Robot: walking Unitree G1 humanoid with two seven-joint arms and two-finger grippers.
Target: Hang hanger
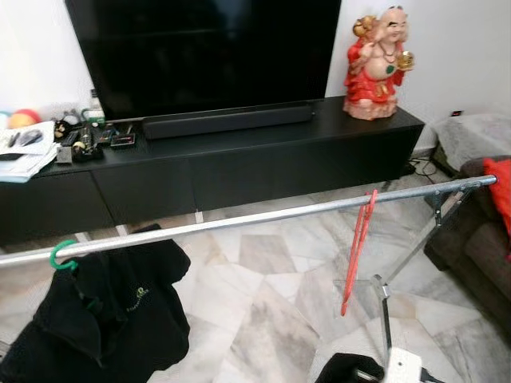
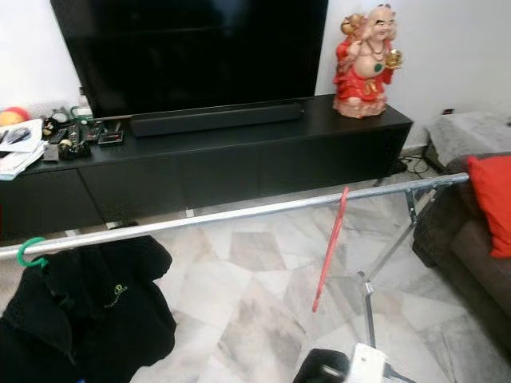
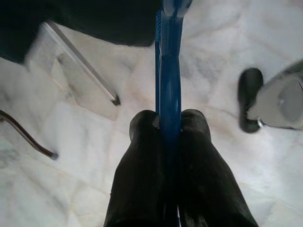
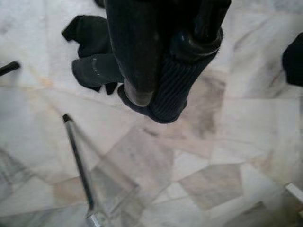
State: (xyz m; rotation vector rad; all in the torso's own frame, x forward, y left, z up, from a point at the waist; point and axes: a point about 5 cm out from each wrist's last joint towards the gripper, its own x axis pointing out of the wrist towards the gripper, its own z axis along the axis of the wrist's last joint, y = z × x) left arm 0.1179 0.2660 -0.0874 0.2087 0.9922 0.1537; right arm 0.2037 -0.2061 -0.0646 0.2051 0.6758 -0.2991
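The left gripper (image 3: 169, 125) squeezes a blue hanger (image 3: 169, 71), ready for the rail (image 1: 239, 223). The right gripper (image 4: 156, 97) is holding a piece of dark cloth.

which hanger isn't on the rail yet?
The blue hanger, clamped in the left gripper above the floor. The red hanger and the green hanger carrying black clothing already hang on the rail.

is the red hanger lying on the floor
No, the red hanger hangs by its hook from the silver rail, well above the marble floor.
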